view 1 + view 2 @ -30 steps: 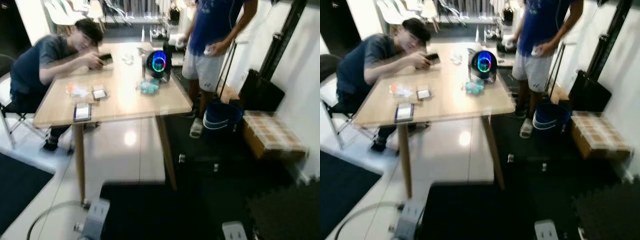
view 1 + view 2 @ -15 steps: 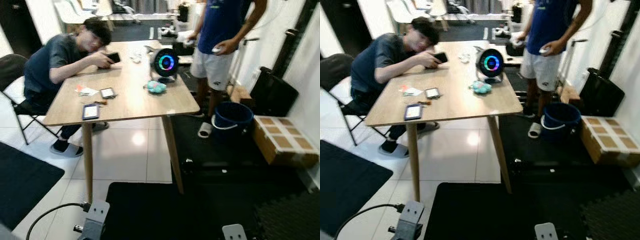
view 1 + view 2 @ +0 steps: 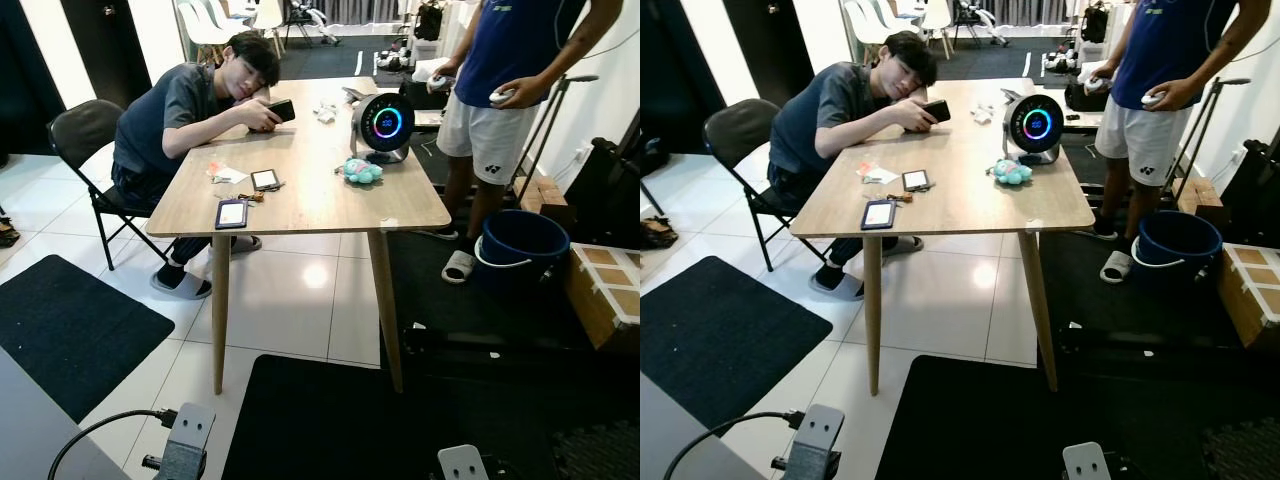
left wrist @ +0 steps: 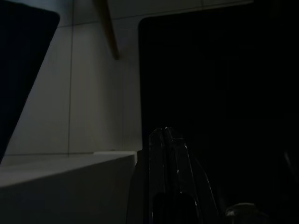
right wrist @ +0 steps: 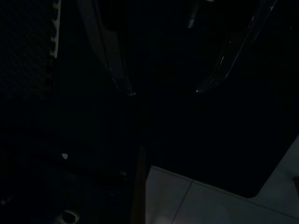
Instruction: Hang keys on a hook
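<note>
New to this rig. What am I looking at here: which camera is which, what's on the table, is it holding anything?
It is a walking humanoid with two arms, each ending in a two-finger end effector. The two wide pictures come from a stereo camera on its head, looking forward and down. The silver pieces at the bottom edge are its own arms, hanging low.

The two dark pictures come from wrist cameras looking along the fingers. The left end effector is shut, over the floor near a table leg. The right end effector is open over a dark mat. Neither holds anything.

On the wooden table lie two small card holders, a teal soft toy and a round speaker with a glowing ring. A seated person leans on the table and another person stands beside it.
</note>
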Motion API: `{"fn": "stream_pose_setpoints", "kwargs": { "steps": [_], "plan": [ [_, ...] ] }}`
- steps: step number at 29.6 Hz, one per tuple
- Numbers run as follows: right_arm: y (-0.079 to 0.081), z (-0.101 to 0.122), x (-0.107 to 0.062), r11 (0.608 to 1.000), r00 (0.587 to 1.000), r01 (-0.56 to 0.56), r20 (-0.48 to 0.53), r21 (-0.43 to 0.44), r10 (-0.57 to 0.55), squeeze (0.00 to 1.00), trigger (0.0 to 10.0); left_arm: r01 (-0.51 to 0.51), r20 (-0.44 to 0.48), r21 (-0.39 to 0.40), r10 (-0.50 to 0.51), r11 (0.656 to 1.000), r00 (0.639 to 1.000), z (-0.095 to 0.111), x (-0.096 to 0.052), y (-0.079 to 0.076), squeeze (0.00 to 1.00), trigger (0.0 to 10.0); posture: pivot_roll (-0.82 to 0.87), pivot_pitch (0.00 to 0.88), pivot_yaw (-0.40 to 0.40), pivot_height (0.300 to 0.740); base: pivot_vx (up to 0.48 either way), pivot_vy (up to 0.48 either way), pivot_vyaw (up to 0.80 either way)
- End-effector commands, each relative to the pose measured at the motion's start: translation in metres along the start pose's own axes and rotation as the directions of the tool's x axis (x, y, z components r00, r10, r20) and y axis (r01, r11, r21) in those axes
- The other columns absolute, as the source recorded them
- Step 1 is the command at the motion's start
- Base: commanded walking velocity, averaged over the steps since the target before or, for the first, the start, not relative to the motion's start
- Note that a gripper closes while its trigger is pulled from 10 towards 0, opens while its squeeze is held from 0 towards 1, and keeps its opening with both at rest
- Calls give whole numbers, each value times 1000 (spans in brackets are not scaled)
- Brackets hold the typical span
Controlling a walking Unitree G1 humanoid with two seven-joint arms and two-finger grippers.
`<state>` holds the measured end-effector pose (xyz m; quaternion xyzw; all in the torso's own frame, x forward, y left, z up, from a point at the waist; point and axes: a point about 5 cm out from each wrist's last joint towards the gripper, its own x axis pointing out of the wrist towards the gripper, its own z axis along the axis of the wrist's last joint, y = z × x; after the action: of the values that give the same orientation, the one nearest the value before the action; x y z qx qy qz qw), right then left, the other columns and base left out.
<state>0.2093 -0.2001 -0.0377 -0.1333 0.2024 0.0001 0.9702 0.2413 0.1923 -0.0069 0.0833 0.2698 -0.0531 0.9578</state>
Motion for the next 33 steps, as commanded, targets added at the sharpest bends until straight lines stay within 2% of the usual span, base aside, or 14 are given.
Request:
{"fn": "stream_pose_setpoints", "kwargs": {
  "steps": [1, 10, 23, 33],
  "plan": [
    [-1, -6, -4, 1000, 1000, 5, -19, 10, -4, 0, 10000, 23, -4, -24, -23, 999, 1000, -5, -2, -5, 0, 10000, 47, 144, 45, 740, 0, 0, 0],
    [0, -6, -4, 1000, 1000, 7, -23, 31, -6, 0, 10000, 28, 13, -30, -28, 999, 1000, 1, 1, 0, 0, 10000, 46, 141, 48, 740, 0, 0, 0],
    [-1, -5, -3, 1000, 1000, 11, -19, 27, -10, 0, 10000, 33, 0, -22, -33, 999, 999, -3, 1, -3, 0, 10000, 46, 140, 46, 740, 0, 0, -673],
    [-2, -6, -3, 1000, 1000, 9, -21, 19, -9, 0, 10000, 33, 8, -18, -33, 999, 999, -2, 2, -4, 0, 10000, 46, 135, 46, 740, 0, 0, 0]
  ]
}}
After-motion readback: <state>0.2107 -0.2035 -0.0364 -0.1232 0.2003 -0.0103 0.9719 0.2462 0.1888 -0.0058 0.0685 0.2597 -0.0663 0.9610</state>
